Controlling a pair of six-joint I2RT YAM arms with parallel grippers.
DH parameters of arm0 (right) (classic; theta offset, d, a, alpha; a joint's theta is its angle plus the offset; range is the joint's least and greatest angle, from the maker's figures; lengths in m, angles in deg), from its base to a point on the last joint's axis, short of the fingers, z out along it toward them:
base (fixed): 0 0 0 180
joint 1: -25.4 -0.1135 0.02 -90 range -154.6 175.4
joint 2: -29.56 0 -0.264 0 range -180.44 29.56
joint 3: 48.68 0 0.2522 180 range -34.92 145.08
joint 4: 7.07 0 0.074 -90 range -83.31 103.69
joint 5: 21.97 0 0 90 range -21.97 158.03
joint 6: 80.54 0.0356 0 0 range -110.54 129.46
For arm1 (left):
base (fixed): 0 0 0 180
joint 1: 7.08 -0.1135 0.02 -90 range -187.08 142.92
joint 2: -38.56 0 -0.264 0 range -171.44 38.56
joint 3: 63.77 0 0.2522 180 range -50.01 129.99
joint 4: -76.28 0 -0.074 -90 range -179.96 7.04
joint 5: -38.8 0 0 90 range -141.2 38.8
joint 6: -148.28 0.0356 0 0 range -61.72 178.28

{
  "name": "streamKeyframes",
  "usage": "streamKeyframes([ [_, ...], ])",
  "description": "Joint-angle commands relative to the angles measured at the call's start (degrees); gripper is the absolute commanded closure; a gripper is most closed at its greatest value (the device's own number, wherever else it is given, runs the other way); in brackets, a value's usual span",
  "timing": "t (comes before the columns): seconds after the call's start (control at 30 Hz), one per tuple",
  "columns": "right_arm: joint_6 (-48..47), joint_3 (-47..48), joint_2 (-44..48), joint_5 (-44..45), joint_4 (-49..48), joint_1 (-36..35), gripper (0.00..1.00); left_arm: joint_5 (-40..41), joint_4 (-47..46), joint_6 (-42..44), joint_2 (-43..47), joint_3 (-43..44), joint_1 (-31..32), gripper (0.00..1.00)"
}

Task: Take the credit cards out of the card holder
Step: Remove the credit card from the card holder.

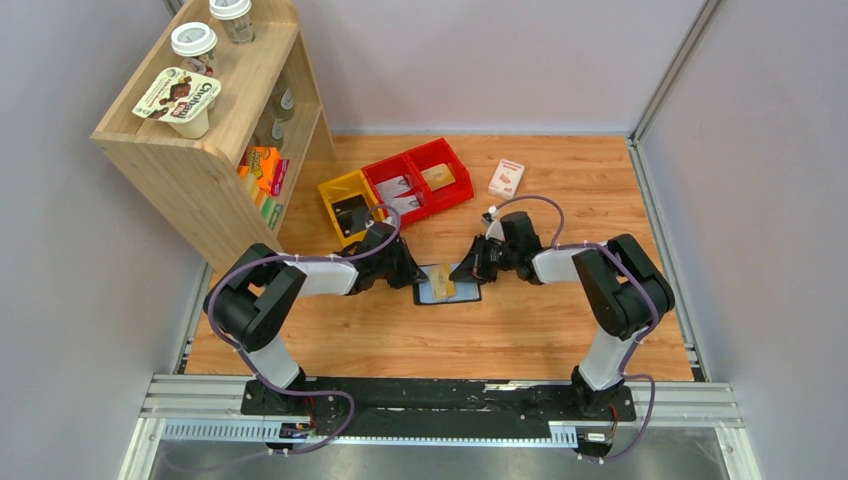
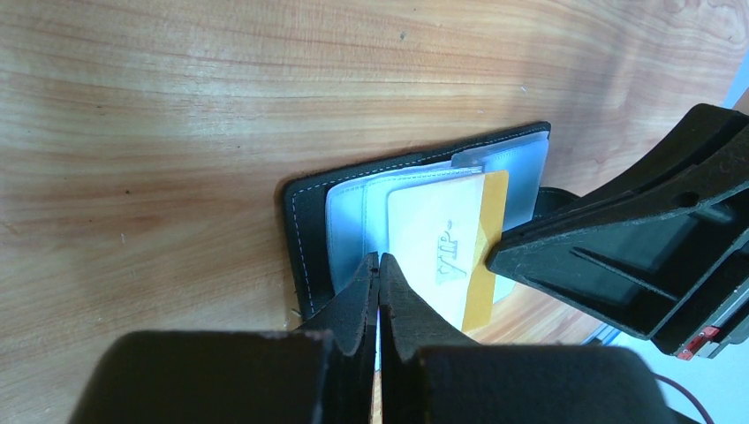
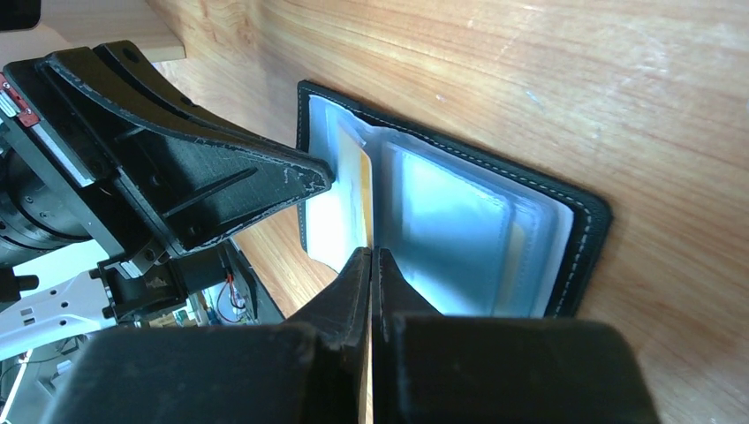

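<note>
The left gripper (image 2: 378,263), jaws pressed together, nips a bluish pocket sleeve of the open card holder (image 2: 305,231). Opposite it, the right gripper (image 3: 371,258), likewise closed, pinches the gold edge of a credit card (image 2: 439,252) sticking partly out of its pocket. The holder lies flat on the wooden table (image 2: 159,124) between both arms.

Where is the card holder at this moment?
In the top view, the card holder lies open on the table, between the left fingers and the right fingers.
</note>
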Motion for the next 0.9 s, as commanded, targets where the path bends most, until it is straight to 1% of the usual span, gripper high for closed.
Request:
streamKeyframes([
  [0.0, 0.3, -0.7, 0.6, 1.7, 0.1, 0.7, 1.0, 3.7, 8.4, 1.2, -2.4, -0.5, 0.4, 1.0],
  [0.03, 0.2, -0.6, 0.4, 1.3, -0.1, 0.8, 1.0, 3.3, 8.3, 1.2, -2.5, -0.4, 0.4, 1.0],
  [0.07, 0.2, -0.5, 0.2, 0.6, -0.5, 0.7, 0.97, 3.3, 8.2, 1.3, -2.6, -0.3, 0.4, 1.0],
  [0.1, 0.3, -0.2, -0.2, -0.1, -1.0, 0.8, 0.91, 3.3, 8.0, 1.3, -2.7, -0.4, 0.5, 1.0],
  [0.17, 0.4, 0.0, -0.7, -0.9, -1.7, 0.7, 0.83, 3.2, 8.0, 1.3, -2.7, -0.2, 0.6, 1.0],
  [0.23, 0.2, 0.3, -1.1, -1.2, -1.8, 0.6, 0.78, 3.1, 8.0, 1.4, -2.8, -0.1, 0.7, 1.0],
  [0.37, -0.4, 1.5, -2.4, -1.5, -1.5, 0.4, 0.76, 2.9, 7.8, 1.6, -2.8, 0.0, 0.8, 1.0],
  [0.47, -0.6, 2.3, -3.5, -2.0, -1.5, -0.1, 0.76, 2.8, 7.8, 1.6, -2.7, 0.1, 0.8, 1.0],
  [0.5, -0.7, 2.4, -3.8, -2.0, -1.6, -0.2, 0.79, 2.8, 7.8, 1.6, -2.7, -0.1, 0.8, 1.0],
  [0.63, -1.7, 2.7, -3.8, -2.3, -0.8, -0.1, 0.97, 3.3, 8.2, 1.4, -2.2, -0.3, 0.9, 1.0],
  [0.67, -2.0, 2.8, -3.3, -2.2, -0.2, 0.2, 1.0, 3.5, 8.4, 1.3, -2.1, -0.5, 0.8, 1.0],
  [0.87, -1.9, -1.1, 1.5, -0.8, 1.5, 4.3, 1.0, 3.8, 8.0, 1.2, -1.4, -0.9, 0.8, 1.0],
])
